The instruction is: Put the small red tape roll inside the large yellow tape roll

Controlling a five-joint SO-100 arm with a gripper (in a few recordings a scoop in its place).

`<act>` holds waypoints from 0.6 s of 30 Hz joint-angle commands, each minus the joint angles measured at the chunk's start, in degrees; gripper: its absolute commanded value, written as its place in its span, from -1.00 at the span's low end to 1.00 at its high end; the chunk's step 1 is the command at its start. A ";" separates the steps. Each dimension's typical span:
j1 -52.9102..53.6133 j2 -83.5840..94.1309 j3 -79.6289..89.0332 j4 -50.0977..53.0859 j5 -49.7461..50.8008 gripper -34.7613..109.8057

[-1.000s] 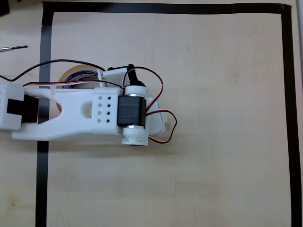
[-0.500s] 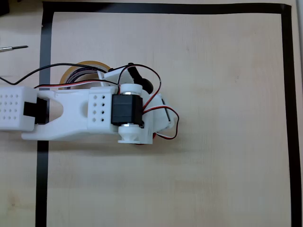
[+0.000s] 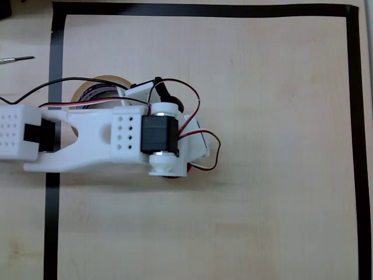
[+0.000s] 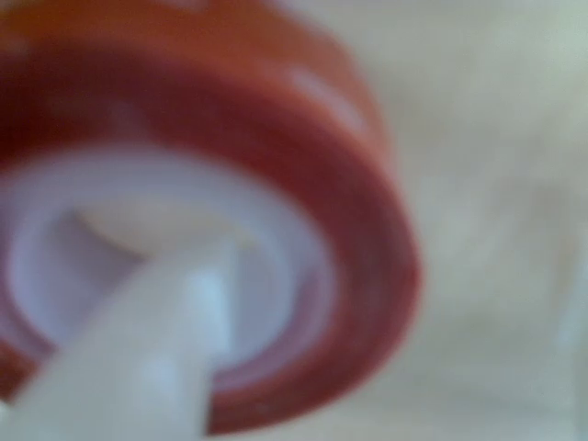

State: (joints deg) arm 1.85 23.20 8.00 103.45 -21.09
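From left to right in the overhead view we see the black tape border [image 3: 53, 58], one large yellow tape roll [image 3: 87, 87] half under the arm, then the gripper [image 3: 175, 169]. The wrist view (blurred) shows one small red tape roll [image 4: 367, 184] with a white finger [image 4: 156, 358] reaching into its core; whether the gripper clamps it we cannot tell.

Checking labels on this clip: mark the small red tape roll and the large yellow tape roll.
small red tape roll [image 4: 367, 230]: wrist view, on its blurred red outer band.
large yellow tape roll [image 3: 87, 88]: overhead view, on the rim showing above the arm.
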 commanded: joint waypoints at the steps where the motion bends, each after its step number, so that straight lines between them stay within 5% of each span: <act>1: 0.53 1.76 6.33 0.09 -0.88 -0.27; 7: 2.02 0.00 6.68 0.09 -1.23 -0.52; 18: 3.96 -0.53 7.03 0.09 -1.32 -0.52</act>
State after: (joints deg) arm 2.29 25.22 12.48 102.74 -20.92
